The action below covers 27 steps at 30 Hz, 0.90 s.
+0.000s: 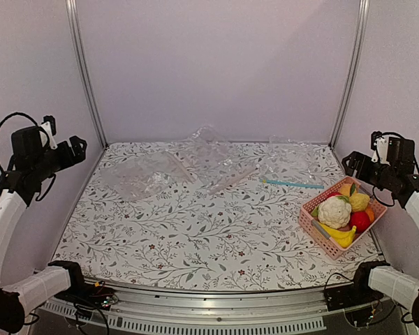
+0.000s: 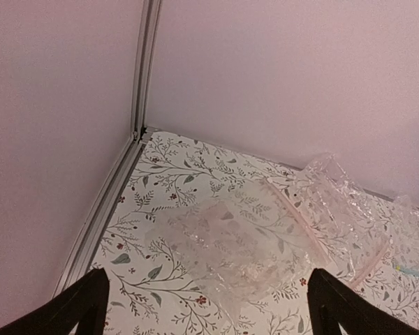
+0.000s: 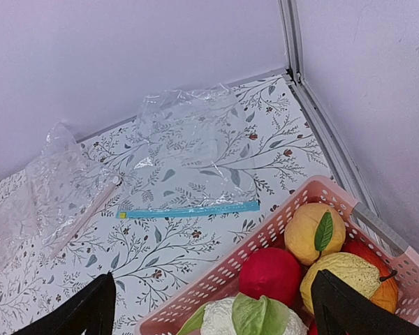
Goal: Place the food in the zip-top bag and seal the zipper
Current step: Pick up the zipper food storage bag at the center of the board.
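The food lies in a pink basket (image 1: 309,218) at the right: white cauliflower (image 1: 334,211), lemon (image 1: 359,202), banana (image 1: 342,237), red fruit (image 1: 360,221). Two colourless crinkly zip-top bags lie flat at the back, one on the left (image 1: 143,174) and one in the centre (image 1: 213,155). Each has a pale zipper strip (image 2: 293,213) (image 1: 230,178); which bag is the task's I cannot tell. My left gripper (image 1: 79,146) hangs open high by the left wall. My right gripper (image 1: 348,162) hangs open above the basket's far corner (image 3: 314,187), over the red fruit (image 3: 269,273).
A third clear bag (image 1: 288,164) with a teal zipper strip (image 1: 293,184) lies just behind the basket. Pale walls and metal posts close in the back and both sides. The flowered tablecloth (image 1: 216,237) covers the whole table.
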Tool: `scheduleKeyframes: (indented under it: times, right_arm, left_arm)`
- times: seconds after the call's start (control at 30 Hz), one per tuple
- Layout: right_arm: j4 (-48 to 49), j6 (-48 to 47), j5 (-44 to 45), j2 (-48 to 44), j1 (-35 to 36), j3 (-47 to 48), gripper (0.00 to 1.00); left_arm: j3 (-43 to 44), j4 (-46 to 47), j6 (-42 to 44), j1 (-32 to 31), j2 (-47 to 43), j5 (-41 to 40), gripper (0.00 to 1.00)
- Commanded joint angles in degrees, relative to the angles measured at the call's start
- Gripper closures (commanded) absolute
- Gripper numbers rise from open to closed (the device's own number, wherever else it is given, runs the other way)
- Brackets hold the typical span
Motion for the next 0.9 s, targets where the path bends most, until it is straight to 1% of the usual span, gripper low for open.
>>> scheduleKeyframes:
  times: [0.0,0.17,0.27,0.4,0.47,0.6,0.7,0.77,0.87]
  right_arm:
    - [0.9,-0.6,1.1,0.0,0.2,0.1,0.01]
    - [2.2,1.8,1.5,-0.4,0.2,-0.1,0.01]
    - [2.4,3.4,2.3,-0.7,0.1,0.3,0.01]
    - [0.4,5.5,3.6,0.5,0.1,2.1,0.01]
    - [-1.4,6.9,3.5,1.6,0.2,3.3,0.01]
    - [-1.9,8.5,-1.5,2.7,0.2,4.5,0.01]
    - [-3.4,10.5,-8.1,4.3,0.3,6.7,0.01]
    - [-5.0,10.9,-10.7,5.9,2.2,8.5,0.01]
    - [-7.6,9.9,-5.9,7.4,9.8,10.5,0.01]
  left_arm:
    - [-0.8,1.5,-1.4,0.3,0.1,0.1,0.01]
    - [-0.4,1.1,-2.4,0.2,1.4,-0.3,0.01]
    - [-0.2,1.0,-3.0,0.0,0.5,-1.1,0.0]
    - [-1.1,0.9,-4.1,0.0,-0.8,-1.3,0.01]
    - [-1.7,0.2,-6.3,0.0,-0.2,0.2,0.0]
    - [-5.1,2.0,-13.8,-0.1,2.6,7.8,0.01]
    - [-10.1,6.5,-17.3,-1.3,3.3,9.8,0.0]
    - [-12.3,8.2,-19.1,-1.9,4.5,10.7,0.0]
    - [-15.9,11.7,-22.5,-2.0,7.7,13.7,0.0]
